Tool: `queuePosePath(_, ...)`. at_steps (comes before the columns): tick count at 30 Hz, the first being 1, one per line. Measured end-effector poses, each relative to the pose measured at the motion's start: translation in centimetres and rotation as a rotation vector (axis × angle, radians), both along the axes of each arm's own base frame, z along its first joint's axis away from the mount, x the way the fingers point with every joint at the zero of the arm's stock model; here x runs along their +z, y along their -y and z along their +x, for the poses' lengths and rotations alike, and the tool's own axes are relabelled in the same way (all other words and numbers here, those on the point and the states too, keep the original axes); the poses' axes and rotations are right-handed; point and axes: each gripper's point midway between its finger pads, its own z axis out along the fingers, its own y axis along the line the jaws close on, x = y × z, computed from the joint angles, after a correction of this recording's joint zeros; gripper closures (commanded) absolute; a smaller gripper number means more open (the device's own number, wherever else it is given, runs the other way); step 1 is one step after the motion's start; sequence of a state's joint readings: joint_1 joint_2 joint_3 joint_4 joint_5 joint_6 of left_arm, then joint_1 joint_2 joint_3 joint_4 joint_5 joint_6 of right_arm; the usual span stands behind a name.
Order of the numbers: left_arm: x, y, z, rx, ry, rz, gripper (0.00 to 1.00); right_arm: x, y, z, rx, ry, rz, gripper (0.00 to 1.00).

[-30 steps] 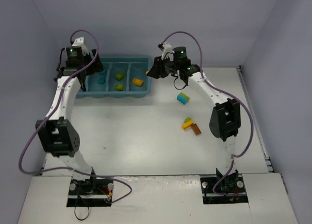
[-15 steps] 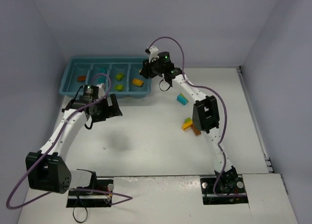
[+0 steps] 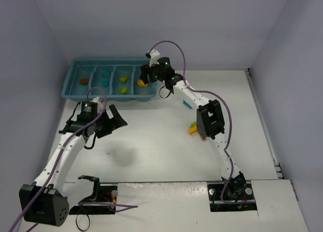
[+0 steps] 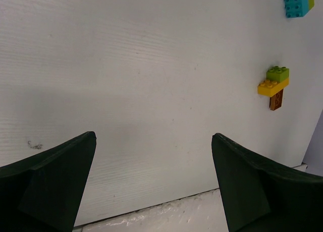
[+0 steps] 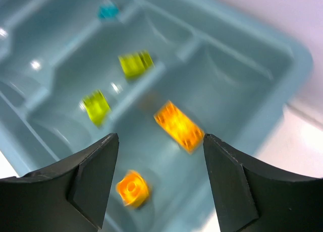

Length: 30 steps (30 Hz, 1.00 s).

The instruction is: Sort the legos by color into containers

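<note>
The teal-blue tray (image 3: 69, 87) stands at the back left. From left to right its compartments hold a brown-orange lego (image 3: 85, 81), teal legos (image 3: 105, 73), lime green legos (image 3: 123, 79) and a yellow-orange lego (image 3: 143, 83). My right gripper (image 3: 145, 74) hangs open over the rightmost compartment. The right wrist view shows the gripper (image 5: 160, 137) above a long yellow-orange lego (image 5: 179, 126) and a small blurred one (image 5: 132, 188). My left gripper (image 3: 120, 120) is open and empty over the table. The left wrist view shows the gripper (image 4: 154, 137) over bare table.
On the table lie a teal and lime piece (image 4: 298, 1) and a cluster of lime, yellow-orange and brown-orange bricks (image 4: 275, 83). In the top view the right arm partly hides both, the piece (image 3: 187, 104) and the cluster (image 3: 194, 128). Walls close in left, back and right.
My left gripper swung from the tray's left end down to the table's left middle. My right gripper moved left over the tray's rightmost compartment. A small yellow-orange lego now shows below it.
</note>
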State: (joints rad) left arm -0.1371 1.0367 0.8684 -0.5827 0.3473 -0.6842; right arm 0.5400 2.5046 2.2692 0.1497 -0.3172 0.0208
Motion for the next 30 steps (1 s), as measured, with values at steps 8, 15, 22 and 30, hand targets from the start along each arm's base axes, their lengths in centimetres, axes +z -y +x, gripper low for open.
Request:
queuePosePath(8, -1.0, 1.5, 0.1, -0.101, 0.002, 0.067, 0.10, 0.5, 8.3, -3.9, -0.131, -0.120, -0.039, 0.40)
queuePosePath(15, 0.0, 6.3, 1.4, -0.317, 0.082, 0.214, 0.15, 5.6, 21.7, -8.3, -0.351, -0.148, 0.025, 0.44)
queuePosePath(22, -0.8, 12.4, 2.8, -0.535, 0.125, 0.344, 0.18, 1.0, 28.6, -15.5, -0.490, -0.328, -0.010, 0.45)
queuePosePath(30, -2.4, 14.5, 4.7, -0.616, 0.114, 0.394, 0.18, -6.3, 31.5, -23.7, -0.592, -0.611, -0.062, 0.44)
